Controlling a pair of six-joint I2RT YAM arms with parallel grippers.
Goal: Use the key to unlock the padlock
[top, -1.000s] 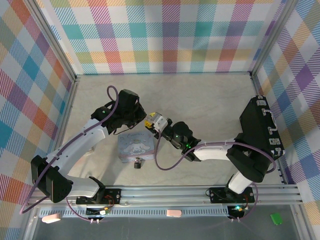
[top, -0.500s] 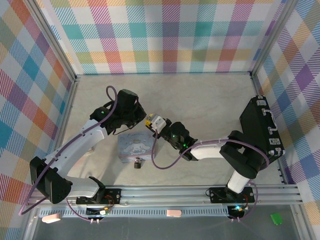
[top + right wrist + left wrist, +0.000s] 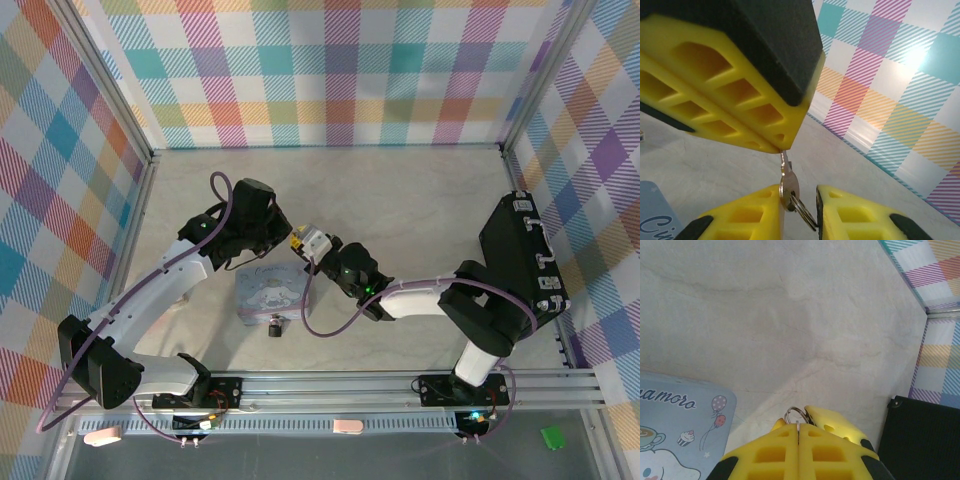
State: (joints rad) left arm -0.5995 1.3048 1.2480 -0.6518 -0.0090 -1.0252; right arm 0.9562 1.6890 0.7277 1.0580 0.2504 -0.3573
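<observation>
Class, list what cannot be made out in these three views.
Top view: padlock too small, keyhole unreadable.
Top view: key lost between left gripper and right gripper, too thin.
Left wrist view: key's blade hidden by shut fingers.
Left wrist view: tin box cut off by the edge.

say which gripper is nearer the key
Left. The left gripper is shut on the key, pinching its blade; the right gripper has open jaws either side of its head.

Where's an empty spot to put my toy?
Free: the bare table along the back wall, and beside the black case. Crowded: the middle, where the left gripper and right gripper meet by the tin box and padlock.
</observation>
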